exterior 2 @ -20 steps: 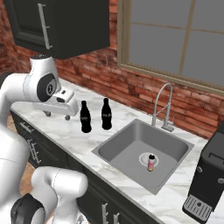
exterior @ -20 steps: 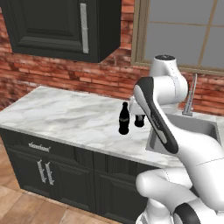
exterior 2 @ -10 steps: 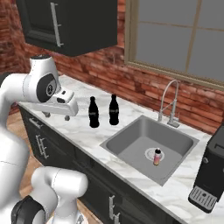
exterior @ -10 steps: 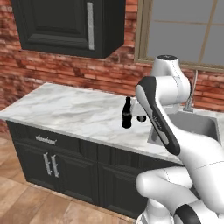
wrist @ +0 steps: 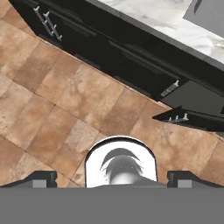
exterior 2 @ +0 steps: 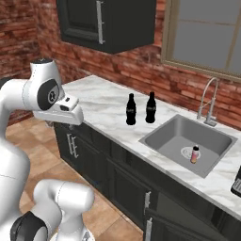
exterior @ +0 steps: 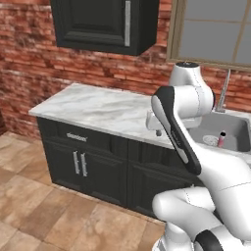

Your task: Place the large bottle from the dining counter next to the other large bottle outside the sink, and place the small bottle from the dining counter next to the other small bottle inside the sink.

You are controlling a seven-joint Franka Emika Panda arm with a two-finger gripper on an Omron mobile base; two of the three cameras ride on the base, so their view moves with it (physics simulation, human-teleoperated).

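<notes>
In the left base view our own arm point(exterior: 179, 122) hides the two black bottles and part of the sink point(exterior: 234, 128), which the right edge also cuts off. The small pink bottle point(exterior: 221, 139) is too small to read any label. In the right base view a dark appliance point(exterior 2: 236, 181) is cut by the right edge; can't tell what it is. In the hand view, fingertips point(wrist: 41, 179) are cropped at the bottom.

A red brick wall point(exterior: 73, 59) runs behind a white-grey veined marble counter point(exterior: 98, 108). Above the counter hangs a dark wall cabinet point(exterior 2: 110, 23) with a silver handle. To the cabinet's right is a wood-framed window point(exterior 2: 204, 35). Below the counter stand dark base cabinets point(exterior: 83, 157) with silver handles, on a brown tiled floor point(wrist: 65, 96).
</notes>
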